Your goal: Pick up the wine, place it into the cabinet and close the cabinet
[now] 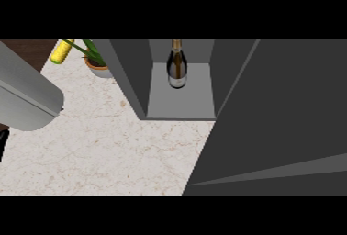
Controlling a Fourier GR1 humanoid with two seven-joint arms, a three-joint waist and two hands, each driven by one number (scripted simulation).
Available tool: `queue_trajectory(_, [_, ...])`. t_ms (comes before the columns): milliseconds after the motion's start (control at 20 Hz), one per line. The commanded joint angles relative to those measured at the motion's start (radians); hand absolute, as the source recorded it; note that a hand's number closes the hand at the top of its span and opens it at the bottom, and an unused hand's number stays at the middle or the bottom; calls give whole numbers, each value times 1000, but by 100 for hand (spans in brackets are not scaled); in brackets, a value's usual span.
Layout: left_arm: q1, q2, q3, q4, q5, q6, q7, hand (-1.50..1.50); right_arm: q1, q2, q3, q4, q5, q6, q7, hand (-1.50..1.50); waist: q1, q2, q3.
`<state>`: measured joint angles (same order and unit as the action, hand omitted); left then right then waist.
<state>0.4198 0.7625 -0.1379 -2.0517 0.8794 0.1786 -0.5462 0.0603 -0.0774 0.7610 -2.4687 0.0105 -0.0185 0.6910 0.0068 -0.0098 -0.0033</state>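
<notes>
The wine bottle (177,69), dark glass with a pale label, stands upright inside the grey cabinet (180,104), toward the back of its shelf. Nothing touches it. The cabinet's door (278,119) is swung open and fills the right side of the view. My left forearm (24,94) is raised close to the view at the left, well away from the cabinet. Only a dark sliver of the left hand (2,143) shows at the left edge. The right hand is out of sight.
A potted green plant (99,63) stands just left of the cabinet at the back. A yellow corn cob (61,51) lies beside it at the counter's far edge. The pale marble counter (108,151) stretches across the lower left.
</notes>
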Motion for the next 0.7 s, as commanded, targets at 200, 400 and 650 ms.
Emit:
queue_trajectory(200, [25, 23, 84, -6, 58, -86, 28, -150, -250, 74, 222, 78, 144, -199, 39, 150, 16, -1, -1])
queue_trajectory(400, [-62, 28, 91, 30, 89, -87, 93, -150, -407, 73, 206, 137, 162, -291, 69, 150, 4, 6, 0])
queue_trajectory(650, [-60, -20, 59, 33, 78, -94, 90, -150, -551, 70, 161, 269, 93, -389, 46, 150, 21, 12, 0])
